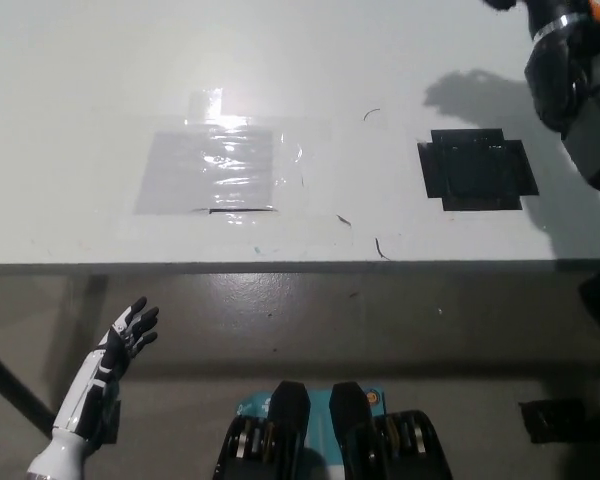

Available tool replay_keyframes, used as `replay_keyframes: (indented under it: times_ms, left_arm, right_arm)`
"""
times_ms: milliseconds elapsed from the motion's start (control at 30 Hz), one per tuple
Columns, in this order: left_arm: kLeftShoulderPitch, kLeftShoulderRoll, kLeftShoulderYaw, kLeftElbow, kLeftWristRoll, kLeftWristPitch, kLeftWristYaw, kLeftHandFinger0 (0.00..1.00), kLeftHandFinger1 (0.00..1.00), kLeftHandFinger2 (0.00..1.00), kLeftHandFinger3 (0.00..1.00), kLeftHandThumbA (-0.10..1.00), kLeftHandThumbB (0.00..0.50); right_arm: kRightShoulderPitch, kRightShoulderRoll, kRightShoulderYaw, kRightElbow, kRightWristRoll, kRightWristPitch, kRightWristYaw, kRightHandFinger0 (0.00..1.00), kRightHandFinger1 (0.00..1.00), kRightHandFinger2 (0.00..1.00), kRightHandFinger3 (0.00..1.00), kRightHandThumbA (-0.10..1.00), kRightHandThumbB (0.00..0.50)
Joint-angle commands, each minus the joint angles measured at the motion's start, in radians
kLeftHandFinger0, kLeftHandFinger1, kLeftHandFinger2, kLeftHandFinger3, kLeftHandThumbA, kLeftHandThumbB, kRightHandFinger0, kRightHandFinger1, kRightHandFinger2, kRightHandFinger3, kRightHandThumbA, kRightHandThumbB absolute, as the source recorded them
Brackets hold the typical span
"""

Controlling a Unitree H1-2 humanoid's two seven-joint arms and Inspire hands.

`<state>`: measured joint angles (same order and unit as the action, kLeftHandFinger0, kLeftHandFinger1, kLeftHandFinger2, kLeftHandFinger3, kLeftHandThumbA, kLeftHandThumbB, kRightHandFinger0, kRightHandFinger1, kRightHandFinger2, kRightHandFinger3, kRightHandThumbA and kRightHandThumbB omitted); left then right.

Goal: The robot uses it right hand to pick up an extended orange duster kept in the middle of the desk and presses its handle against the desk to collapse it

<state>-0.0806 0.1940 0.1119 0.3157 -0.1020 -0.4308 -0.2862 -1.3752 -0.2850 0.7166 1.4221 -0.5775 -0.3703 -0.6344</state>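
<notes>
My black right arm (572,75) rises at the top right and runs past the picture's upper edge. Only a dark sliver of my right hand (500,3) shows there, so its grip is hidden. A small orange bit (580,6) at the top edge beside the wrist may belong to the orange duster; the rest of the duster is out of the picture. The arm's shadow (480,95) falls on the white desk (100,80). My white left hand (128,332) rests low at the lower left, below the desk's front edge, open with its fingers spread.
A black tape square (477,168) is stuck on the desk's right part. A clear taped sheet (215,170) lies left of the middle. The desk's front edge (280,265) runs across the picture, with grey floor below it.
</notes>
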Motion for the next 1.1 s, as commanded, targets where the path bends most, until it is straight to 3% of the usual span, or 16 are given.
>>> replay_keyframes:
  times_ms: [0,33,133,233,300,333,400,467,500,600,633,700,967,1067]
  left_arm:
    - [-0.013,0.015,-0.004,-0.023,-0.003,-0.039,-0.005,1.0,1.0,0.98,1.0,1.0,0.301]
    - [-0.013,0.014,-0.001,-0.027,-0.003,-0.039,-0.009,1.0,1.0,0.98,1.0,1.0,0.282]
    - [-0.017,0.016,-0.002,-0.027,-0.005,-0.039,-0.015,1.0,1.0,0.97,1.0,1.0,0.282]
    - [-0.021,0.015,-0.001,-0.027,-0.005,-0.039,-0.014,1.0,1.0,0.97,1.0,1.0,0.278]
    - [-0.02,0.018,-0.001,-0.029,-0.003,-0.039,-0.01,1.0,1.0,0.97,1.0,1.0,0.281]
    - [-0.021,0.017,-0.001,-0.026,-0.007,-0.039,-0.012,1.0,1.0,0.97,1.0,1.0,0.281]
    - [-0.017,0.016,0.0,-0.028,-0.007,-0.039,-0.011,1.0,1.0,0.97,1.0,1.0,0.279]
    - [-0.018,0.016,0.0,-0.03,-0.005,-0.039,-0.01,1.0,1.0,0.97,1.0,1.0,0.28]
    - [-0.02,0.017,0.001,-0.029,-0.002,-0.039,-0.008,1.0,1.0,0.96,1.0,1.0,0.279]
    - [-0.021,0.017,0.001,-0.028,-0.002,-0.039,-0.008,1.0,1.0,0.96,1.0,1.0,0.277]
    - [-0.019,0.018,0.002,-0.026,-0.008,-0.039,-0.011,1.0,1.0,0.96,1.0,1.0,0.278]
    - [-0.022,0.019,0.002,-0.028,-0.005,-0.039,-0.015,1.0,1.0,0.96,1.0,1.0,0.266]
    - [-0.018,0.016,0.003,-0.028,-0.005,-0.039,-0.016,1.0,1.0,0.96,1.0,1.0,0.253]
    - [-0.016,0.016,0.002,-0.029,0.001,-0.039,-0.002,1.0,1.0,0.95,1.0,1.0,0.273]
  right_arm:
    - [-0.021,-0.014,0.066,-0.003,-0.108,0.002,0.001,0.0,0.14,0.49,0.36,-0.1,0.206]
    - [-0.003,-0.005,0.079,-0.001,-0.115,-0.013,0.011,0.0,0.09,0.45,0.34,-0.1,0.212]
    - [0.023,0.009,0.08,0.003,-0.106,-0.005,0.044,0.0,0.1,0.47,0.37,-0.1,0.197]
    - [0.043,0.018,0.073,0.005,-0.106,-0.011,0.054,0.0,0.03,0.45,0.41,-0.1,0.219]
    - [0.057,0.03,0.045,0.009,-0.083,0.003,0.104,0.0,0.05,0.47,0.43,-0.1,0.205]
    - [0.065,0.037,0.033,0.012,-0.072,0.019,0.147,0.0,0.06,0.47,0.47,-0.1,0.172]
    - [0.072,0.047,0.015,0.021,-0.057,0.056,0.263,0.08,0.15,0.43,0.45,-0.1,0.13]
    - [0.078,0.049,-0.001,0.022,-0.053,0.074,0.294,0.01,0.12,0.38,0.43,-0.1,0.158]
    - [0.079,0.053,-0.018,0.026,-0.039,0.105,0.324,0.12,0.26,0.51,0.49,-0.1,0.187]
    - [0.079,0.054,-0.033,0.023,-0.046,0.112,0.336,0.11,0.26,0.45,0.44,-0.1,0.193]
    - [0.034,0.051,-0.058,0.037,-0.014,0.194,0.61,1.0,1.0,1.0,1.0,0.65,0.48]
    - [0.012,0.045,-0.085,0.035,0.011,0.202,0.663,1.0,1.0,1.0,1.0,0.71,0.5]
    - [-0.043,0.031,-0.165,0.02,0.056,0.219,0.767,1.0,1.0,1.0,1.0,0.72,0.5]
    - [-0.079,0.016,-0.2,0.009,0.072,0.216,0.816,1.0,1.0,1.0,1.0,0.71,0.5]
